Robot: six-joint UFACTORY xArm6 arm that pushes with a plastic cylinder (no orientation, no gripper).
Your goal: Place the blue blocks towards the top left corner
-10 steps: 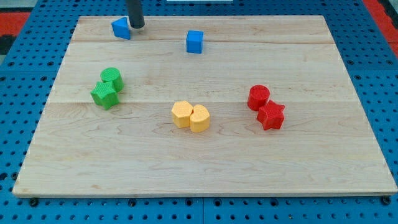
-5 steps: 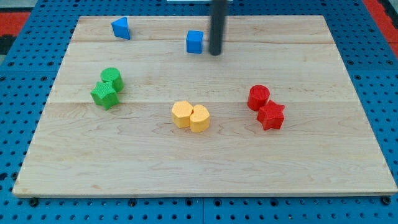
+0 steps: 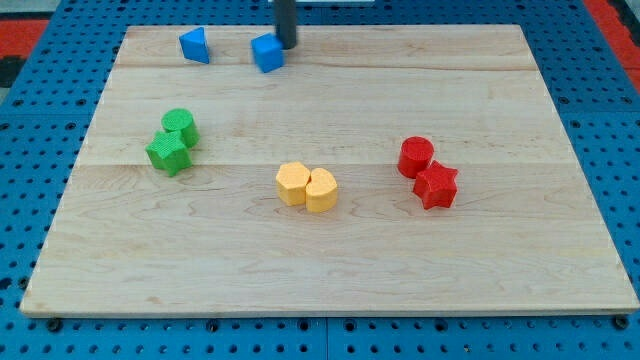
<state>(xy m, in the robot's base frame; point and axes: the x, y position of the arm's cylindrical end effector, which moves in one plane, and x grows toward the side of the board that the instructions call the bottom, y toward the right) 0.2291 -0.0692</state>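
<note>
Your tip point(image 3: 286, 45) apparently touches the blue cube point(image 3: 267, 53) on its right, nudging it leftward toward the blue wedge point(image 3: 195, 45); no gripper fitted.

I find no readable text, label, brand, number or sign anywhere in my view. The wooden board point(image 3: 330, 250) carries only bare grain, and the coloured blocks standing on it are unmarked. The blue pegboard point(image 3: 40, 330) around the board shows holes alone, no lettering.
</note>
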